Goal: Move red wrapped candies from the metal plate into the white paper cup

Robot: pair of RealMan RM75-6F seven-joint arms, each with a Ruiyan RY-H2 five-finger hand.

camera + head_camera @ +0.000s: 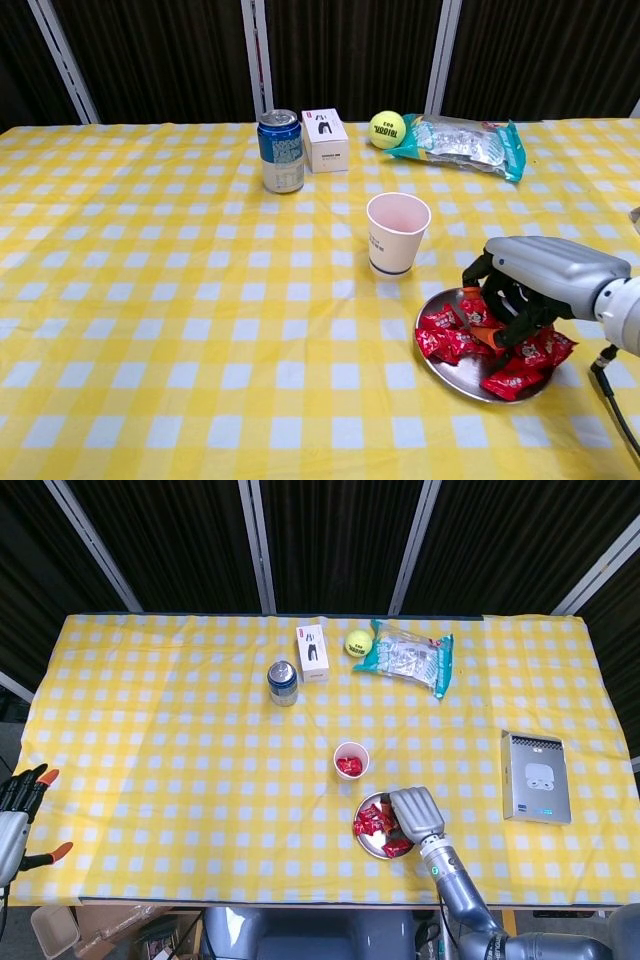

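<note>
red candies (455,335) under robot hand (520,290), metal plate (452,373)

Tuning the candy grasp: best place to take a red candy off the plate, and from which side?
Pinch a loose candy on the plate's near rim by its crimped end, from above. It lies flat, apart from the heap, and the shallow rim probably blocks a side approach. The right hand already covers the middle.

Shiny metal plate (447,370) holds glossy crinkly red wrapped candies (447,338). The paper cup (397,233) looks matt, the cloth on the surface (160,300) soft, and the right hand (530,285) smooth grey.
</note>
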